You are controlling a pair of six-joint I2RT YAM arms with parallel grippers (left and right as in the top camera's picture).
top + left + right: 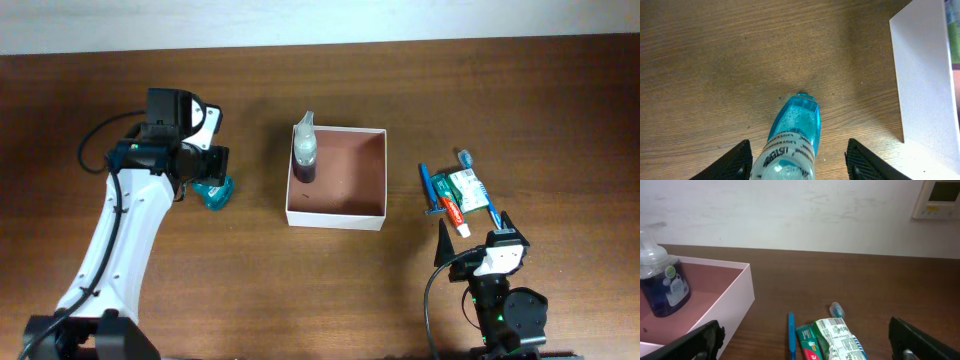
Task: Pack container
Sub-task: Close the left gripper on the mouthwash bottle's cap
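The container (370, 212) is a square white-walled box with a reddish-brown inside at mid table. A pump bottle of dark blue liquid (304, 152) stands in its far left corner, also seen in the right wrist view (662, 280). A teal mouthwash bottle (212, 193) stands on the table left of the box. My left gripper (207, 170) is open, its fingers on either side of the bottle (792, 135) without touching it. My right gripper (472, 235) is open and empty, raised above the table.
Right of the box lie a blue razor (427, 188), a toothpaste tube (452, 213), a green-white packet (464, 188) and a blue toothbrush (488, 208). They show in the right wrist view too, with the packet (840, 337) between my fingers' line of sight.
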